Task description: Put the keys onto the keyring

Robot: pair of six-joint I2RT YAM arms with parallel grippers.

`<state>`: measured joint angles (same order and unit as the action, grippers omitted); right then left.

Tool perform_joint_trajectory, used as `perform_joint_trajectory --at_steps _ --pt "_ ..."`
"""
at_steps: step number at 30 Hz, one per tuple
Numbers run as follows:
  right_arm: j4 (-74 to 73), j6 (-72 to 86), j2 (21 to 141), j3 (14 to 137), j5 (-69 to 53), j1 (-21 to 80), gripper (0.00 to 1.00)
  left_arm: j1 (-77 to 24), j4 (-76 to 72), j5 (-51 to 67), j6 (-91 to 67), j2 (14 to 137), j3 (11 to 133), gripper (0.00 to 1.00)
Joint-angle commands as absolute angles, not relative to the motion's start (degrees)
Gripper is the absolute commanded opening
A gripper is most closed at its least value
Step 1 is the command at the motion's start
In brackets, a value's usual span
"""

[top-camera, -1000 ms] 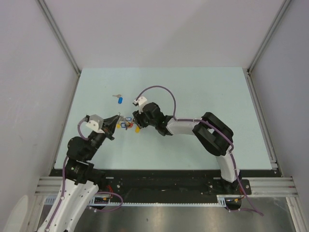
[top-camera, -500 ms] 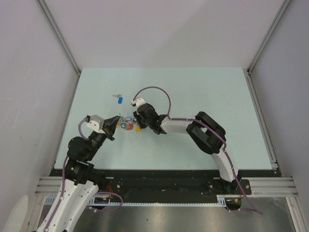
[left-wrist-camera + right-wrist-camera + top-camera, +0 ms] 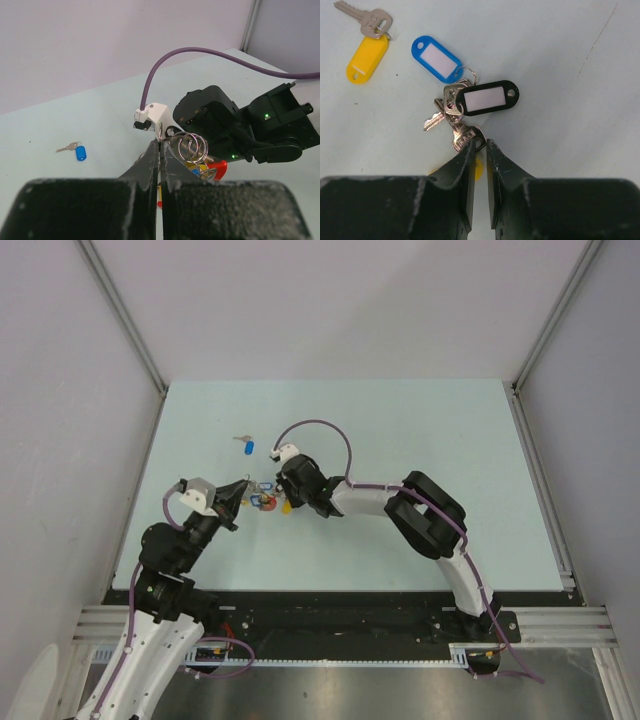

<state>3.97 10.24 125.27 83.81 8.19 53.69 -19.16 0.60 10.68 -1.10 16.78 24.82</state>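
My left gripper [image 3: 160, 146] is shut on a silvery wire of the keyring [image 3: 192, 148]. The ring's metal coils and its red plastic arc [image 3: 219, 169] hang just past the fingertips. In the top view the left gripper [image 3: 244, 488] holds the keyring [image 3: 265, 500] beside my right gripper [image 3: 279, 502]. The right gripper [image 3: 480, 148] hovers close over a bunch of keys [image 3: 452, 116] with a black tag [image 3: 489, 98] and a blue tag [image 3: 436, 58]. Its jaws stand a narrow gap apart, with a key head [image 3: 468, 137] at the left fingertip. A yellow tag [image 3: 479, 169] shows under the fingers.
A loose key with a yellow tag [image 3: 367, 57] lies up and left of the bunch. Another key with a blue tag [image 3: 247, 445] lies alone on the pale table [image 3: 420, 440] behind the grippers. Grey walls stand close on three sides.
The right arm has lowered a little towards the key bunch and its jaws have narrowed. The left arm and the keyring have stayed in place.
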Motion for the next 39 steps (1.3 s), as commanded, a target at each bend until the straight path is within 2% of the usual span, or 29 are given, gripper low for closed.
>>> perform_joint_trajectory --at_steps 1,11,39 --pt "1.76 8.79 123.31 86.04 8.88 54.49 0.2 -19.42 -1.93 10.81 -0.53 16.17 26.89 0.0" --pt "2.28 4.31 121.02 86.04 5.89 54.4 0.29 -19.42 -1.85 10.72 -0.53 16.08 26.89 0.0" --pt "1.58 -1.76 121.38 85.96 -2.63 55.46 0.3 -19.51 -1.93 11.34 -0.62 16.17 26.72 0.0"
